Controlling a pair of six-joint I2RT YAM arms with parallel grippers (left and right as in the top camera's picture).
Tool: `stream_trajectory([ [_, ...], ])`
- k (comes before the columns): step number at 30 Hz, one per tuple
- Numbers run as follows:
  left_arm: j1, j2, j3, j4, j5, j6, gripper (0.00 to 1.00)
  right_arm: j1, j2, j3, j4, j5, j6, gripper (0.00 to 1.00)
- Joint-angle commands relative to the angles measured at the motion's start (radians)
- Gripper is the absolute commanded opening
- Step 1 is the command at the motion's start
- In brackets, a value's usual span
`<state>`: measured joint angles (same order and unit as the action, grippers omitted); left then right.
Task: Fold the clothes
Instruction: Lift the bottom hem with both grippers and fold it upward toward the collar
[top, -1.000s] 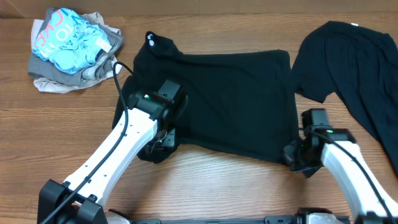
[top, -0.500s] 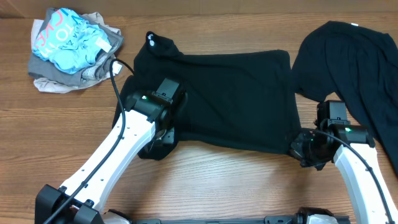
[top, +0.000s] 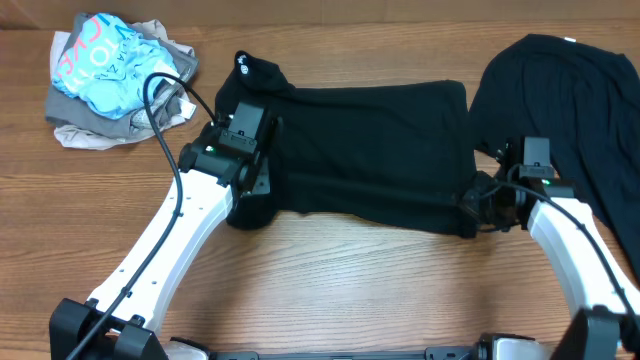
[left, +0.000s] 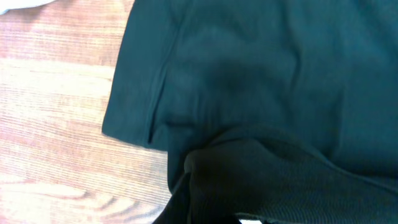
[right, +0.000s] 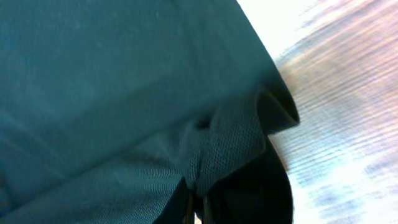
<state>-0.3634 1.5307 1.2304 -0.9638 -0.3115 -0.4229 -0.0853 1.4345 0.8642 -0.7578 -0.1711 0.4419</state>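
Observation:
A black shirt (top: 370, 150) with a small white logo (top: 242, 60) lies spread across the table's middle. My left gripper (top: 250, 205) is shut on its near-left hem and lifts the cloth (left: 261, 180). My right gripper (top: 478, 212) is shut on its near-right hem, with the fabric bunched between the fingers (right: 205, 162). A second black shirt (top: 580, 110) lies at the right. The light-blue, grey and beige bundle (top: 115, 75) sits at the far left.
Bare wooden table (top: 350, 290) runs along the front edge between the arms. The left arm's black cable (top: 160, 110) loops over the edge of the bundle.
Both grippers have carried the shirt's near hem away from the front edge, towards the far side. The near edge now lies higher up the table.

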Motion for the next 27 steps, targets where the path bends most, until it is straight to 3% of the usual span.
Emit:
stream_trajectory([
  [1, 0.011, -0.012, 0.021, 0.044, -0.040, 0.043, 0.04, -0.008, 0.059, 0.024, 0.066, -0.026, -0.031, 0.04],
  [23, 0.063, 0.197, 0.021, 0.234, -0.062, 0.043, 0.04, 0.008, 0.146, 0.024, 0.301, -0.032, -0.055, 0.04],
  [25, 0.063, 0.210, 0.022, 0.264, -0.062, 0.043, 0.31, 0.008, 0.153, 0.024, 0.312, -0.032, -0.058, 0.04],
  [26, 0.063, 0.213, 0.022, 0.277, -0.061, 0.043, 0.47, 0.008, 0.153, 0.024, 0.316, -0.032, -0.058, 0.11],
  [27, 0.063, 0.214, 0.022, 0.285, -0.061, 0.051, 0.62, 0.008, 0.153, 0.024, 0.320, -0.033, -0.061, 0.23],
])
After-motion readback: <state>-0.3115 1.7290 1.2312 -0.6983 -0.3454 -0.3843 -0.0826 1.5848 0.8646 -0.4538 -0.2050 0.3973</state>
